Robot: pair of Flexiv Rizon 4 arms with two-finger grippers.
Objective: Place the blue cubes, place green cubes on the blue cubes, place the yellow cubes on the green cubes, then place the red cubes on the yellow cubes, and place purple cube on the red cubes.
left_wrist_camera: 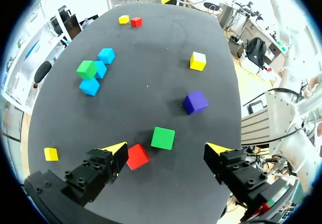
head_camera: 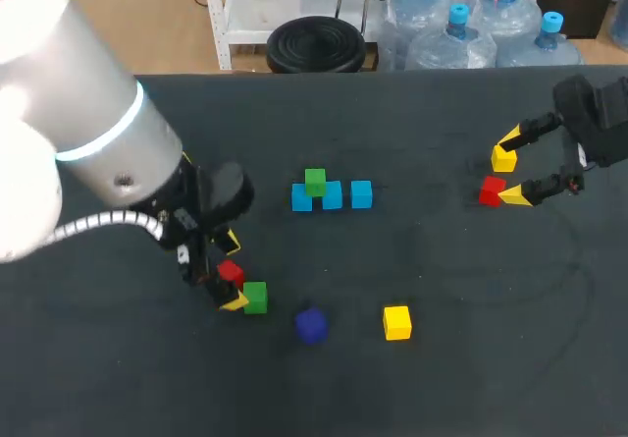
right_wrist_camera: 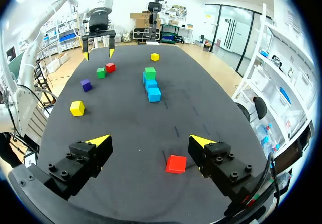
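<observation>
Under the left end effector (left_wrist_camera: pixel 166 152), spread, lies a red cube (left_wrist_camera: pixel 137 156), green cube (left_wrist_camera: pixel 163 138) beside; right end effector (right_wrist_camera: pixel 150 142) spread, flanking second red cube (right_wrist_camera: pixel 176 163).

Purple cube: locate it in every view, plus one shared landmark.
Head view: purple cube between the loose green cube and a yellow cube.
Left wrist view: it sits ahead of the left tool, past the loose green cube.
Right wrist view: it sits between the same two cubes.
Landmark: the loose green cube.
</observation>
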